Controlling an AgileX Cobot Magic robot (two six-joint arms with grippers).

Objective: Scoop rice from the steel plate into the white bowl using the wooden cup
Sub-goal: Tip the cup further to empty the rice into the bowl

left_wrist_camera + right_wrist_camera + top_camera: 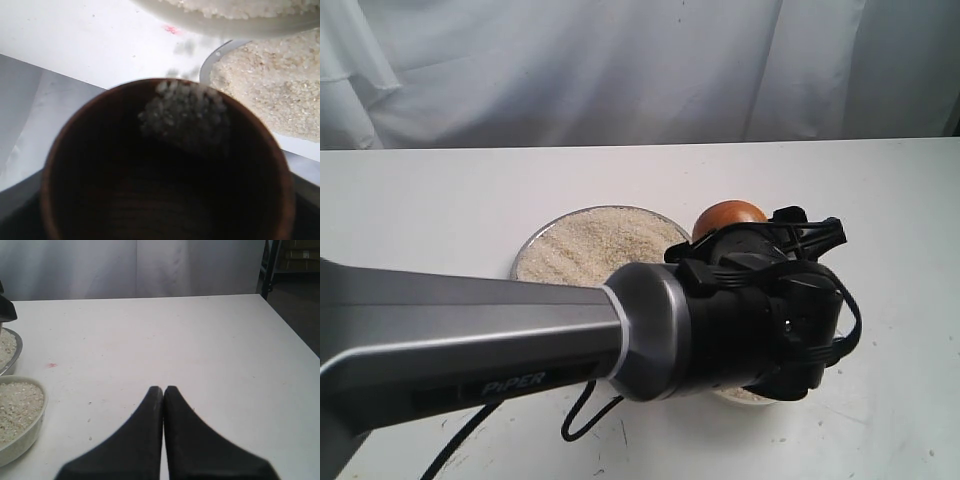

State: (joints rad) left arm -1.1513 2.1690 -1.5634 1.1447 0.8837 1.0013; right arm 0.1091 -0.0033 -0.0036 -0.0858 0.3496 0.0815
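**A:** The left end effector is out right of centre in the exterior view. Its jaws are spread wide around the wooden cup, so that's a firm hold on the barrel.

**B:** The cup fills its own wrist view. There's a clump of rice right at the lip, with the white bowl just beyond. I'd call this the pour.

**A:** How does that cup handle?

**B:** By the look of it, it's light and stiff and won't crush. But the sides are smooth and rounded and there's no handle, so it could twist in the jaws. The widest part of the barrel, squeezed from both sides, is where to take it.

**A:** And the rice?

**B:** Loose, dry grains. They run like sand, bounce and scatter, so a slow tilt close over the bowl looks safest. The bowl looks well filled, so overshoot is the risk.

**A:** Where's everything sitting?

**B:** The steel plate is at the middle of the exterior view, heaped with grain. The bowl is lower right of centre, just beside the plate and mostly hidden under the arm.

**A:** The other side?

**B:** The right end effector has its fingertips pressed together and holds nothing. It's over bare worktop, apart from both dishes.
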